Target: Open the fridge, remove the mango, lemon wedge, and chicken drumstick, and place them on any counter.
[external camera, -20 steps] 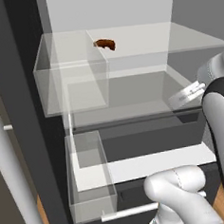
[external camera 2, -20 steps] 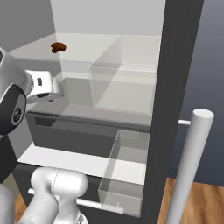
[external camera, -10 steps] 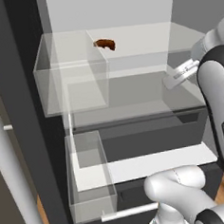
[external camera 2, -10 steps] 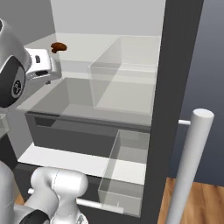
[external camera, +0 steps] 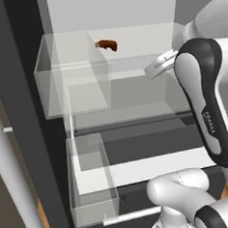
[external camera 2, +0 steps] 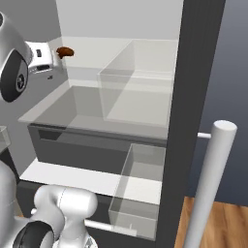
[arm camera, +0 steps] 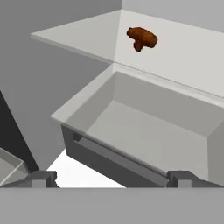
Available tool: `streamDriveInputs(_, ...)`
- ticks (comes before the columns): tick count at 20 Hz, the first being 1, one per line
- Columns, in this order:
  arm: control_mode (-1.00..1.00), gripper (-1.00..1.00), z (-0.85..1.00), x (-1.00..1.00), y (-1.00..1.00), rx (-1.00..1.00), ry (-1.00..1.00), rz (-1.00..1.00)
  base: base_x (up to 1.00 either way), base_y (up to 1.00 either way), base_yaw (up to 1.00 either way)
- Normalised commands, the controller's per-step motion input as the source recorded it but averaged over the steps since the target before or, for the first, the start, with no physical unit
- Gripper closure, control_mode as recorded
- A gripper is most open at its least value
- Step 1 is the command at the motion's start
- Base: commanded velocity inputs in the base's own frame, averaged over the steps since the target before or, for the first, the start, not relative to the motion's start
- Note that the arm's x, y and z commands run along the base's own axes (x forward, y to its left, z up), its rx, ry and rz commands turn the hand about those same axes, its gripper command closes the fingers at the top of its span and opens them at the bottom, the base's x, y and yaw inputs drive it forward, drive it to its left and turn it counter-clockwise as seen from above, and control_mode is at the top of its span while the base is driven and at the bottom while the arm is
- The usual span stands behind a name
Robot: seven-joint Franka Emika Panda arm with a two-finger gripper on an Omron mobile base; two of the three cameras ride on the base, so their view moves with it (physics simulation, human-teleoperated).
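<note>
We are reaching for the chicken drumstick [arm camera: 142, 38], upper centre in the hand view, on the fridge [external camera: 129, 42] shelf. Our claw [arm camera: 111, 178] is spread wide, empty; next, advance over it.

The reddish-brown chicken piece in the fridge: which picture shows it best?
The hand view: the reddish-brown chicken drumstick looks biggest there, lying clear on the pale fridge shelf. The left base view shows it small and far; in the right base view it sits small beside the robot's hand.
</note>
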Motion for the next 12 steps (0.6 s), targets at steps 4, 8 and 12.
streamDriveInputs(4,-1.00,-1.00,0.24,0.50,0.33,0.10,-0.05,0.00,0.00,0.00,0.00)
streamDriveInputs(8,-1.00,-1.00,0.13,0.66,0.23,0.13,0.00,-0.02,0.00,0.00,0.00)
streamDriveInputs(12,-1.00,-1.00,0.00,0.64,0.13,0.13,0.00,-0.04,0.00,0.00,0.00)
